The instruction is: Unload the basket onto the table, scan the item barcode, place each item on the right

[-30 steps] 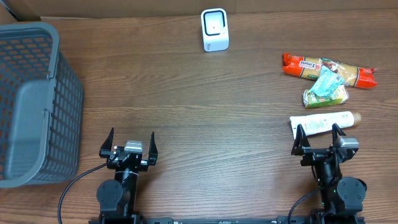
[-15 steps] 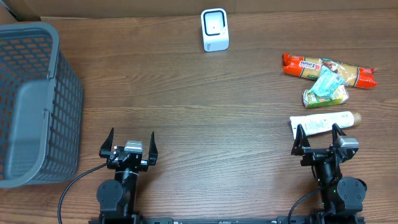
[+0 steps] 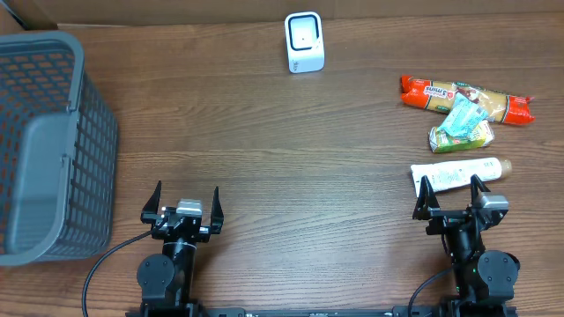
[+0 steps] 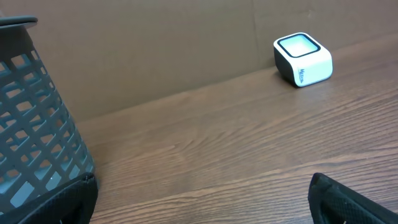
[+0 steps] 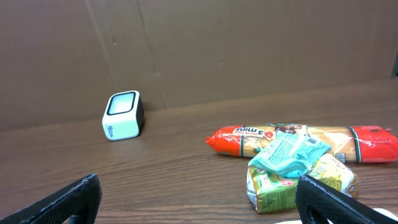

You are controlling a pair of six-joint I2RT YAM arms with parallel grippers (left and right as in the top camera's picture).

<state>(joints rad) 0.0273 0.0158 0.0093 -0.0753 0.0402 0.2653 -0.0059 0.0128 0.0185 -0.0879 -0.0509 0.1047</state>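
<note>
Grippers: two. The left gripper (image 3: 187, 189) is at lower left of centre in the overhead view, the right gripper (image 3: 450, 181) at lower right.
Finger state: both pairs are spread wide with nothing between them. In each wrist view the dark fingers (image 4: 46, 202) show only at the bottom corners.
Scanner: one small white scanner (image 3: 305, 41), at top centre of the overhead view, standing alone near the cardboard wall (image 4: 155, 43).
Basket: one grey mesh basket (image 3: 44, 141), at far left.
Goods: four, all at the right side of the table (image 3: 291, 150) and well apart from the scanner.
- Long packet (image 3: 467, 97): one, red at both ends, the uppermost of the group.
- Sachet (image 3: 464, 116): one, pale teal, lying on the green packet and touching the long packet.
- Green packet (image 3: 461, 135): one, just below the long packet.
- Tube (image 3: 458, 174): one, white with a tan cap, lowest of the four.
Cut off: the basket runs past the left edge, and the long packet's right end leaves the right wrist view.
Hard to make out: no barcode can be read on any of the goods. The tube's left end sits right at the right gripper's fingertips in the overhead view — but they do not touch.
</note>
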